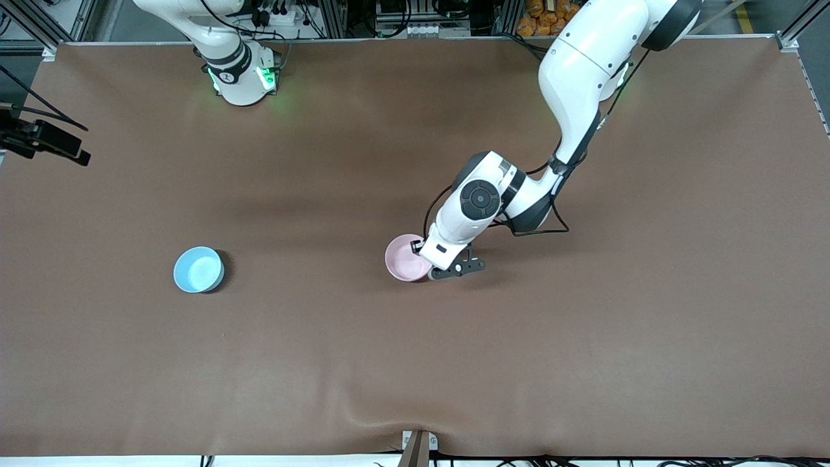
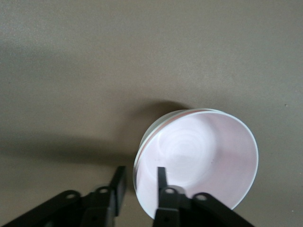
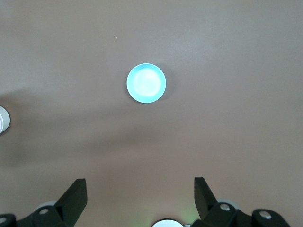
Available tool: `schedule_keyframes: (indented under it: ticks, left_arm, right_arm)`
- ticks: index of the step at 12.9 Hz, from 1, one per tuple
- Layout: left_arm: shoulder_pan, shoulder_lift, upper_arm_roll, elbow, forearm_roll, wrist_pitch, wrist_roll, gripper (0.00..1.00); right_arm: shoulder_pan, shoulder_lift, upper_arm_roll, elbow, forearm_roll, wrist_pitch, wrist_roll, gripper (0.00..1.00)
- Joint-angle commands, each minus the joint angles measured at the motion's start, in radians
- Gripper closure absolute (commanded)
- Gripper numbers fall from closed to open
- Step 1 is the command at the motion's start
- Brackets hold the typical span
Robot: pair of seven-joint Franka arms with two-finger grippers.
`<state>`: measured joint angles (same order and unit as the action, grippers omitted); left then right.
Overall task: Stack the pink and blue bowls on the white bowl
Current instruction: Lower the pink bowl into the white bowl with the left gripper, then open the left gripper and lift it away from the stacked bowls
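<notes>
The pale pink bowl (image 1: pixel 404 258) stands near the table's middle. In the left wrist view (image 2: pixel 203 156) a second, whiter rim shows just under its rim: the white bowl (image 2: pixel 155 125), with the pink bowl nested in it. In the front view the white bowl is hidden under the pink one. My left gripper (image 1: pixel 419 254) (image 2: pixel 139 180) is open, with one finger inside the pink bowl and the other outside, apart from the rim. The light blue bowl (image 1: pixel 198 269) (image 3: pixel 146 83) stands alone toward the right arm's end. My right gripper (image 3: pixel 139 198) is open and empty, high over the table; that arm waits.
The brown table cover (image 1: pixel 583 337) is bare around the bowls. The right arm's base (image 1: pixel 241 76) stands at the table's top edge. My black right gripper (image 1: pixel 39 139) juts in at the right arm's end of the table.
</notes>
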<state>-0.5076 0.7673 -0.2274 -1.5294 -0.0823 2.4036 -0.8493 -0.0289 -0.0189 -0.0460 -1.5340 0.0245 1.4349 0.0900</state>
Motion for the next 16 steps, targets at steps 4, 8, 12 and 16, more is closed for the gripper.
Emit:
schedule_keyframes:
  ticks: [4, 8, 12, 16]
  left_arm:
    - [0.017, -0.104, 0.013, 0.005, 0.015, -0.112, -0.021, 0.0]
    - [0.084, -0.209, 0.011, 0.009, 0.087, -0.211, 0.021, 0.0]
    - [0.173, -0.293, 0.01, 0.009, 0.105, -0.329, 0.171, 0.0]
    - [0.312, -0.345, 0.0, 0.011, 0.105, -0.441, 0.43, 0.0]
  right_arm:
    - [-0.009, 0.004, 0.008, 0.014, -0.008, -0.005, 0.011, 0.0]
    - [-0.008, 0.004, 0.006, 0.015, -0.012, -0.005, 0.008, 0.0]
    - [0.001, 0.01, 0.009, 0.026, -0.044, -0.007, 0.01, 0.0]
    - [0.01, 0.077, 0.012, 0.028, -0.034, 0.024, 0.005, 0.0]
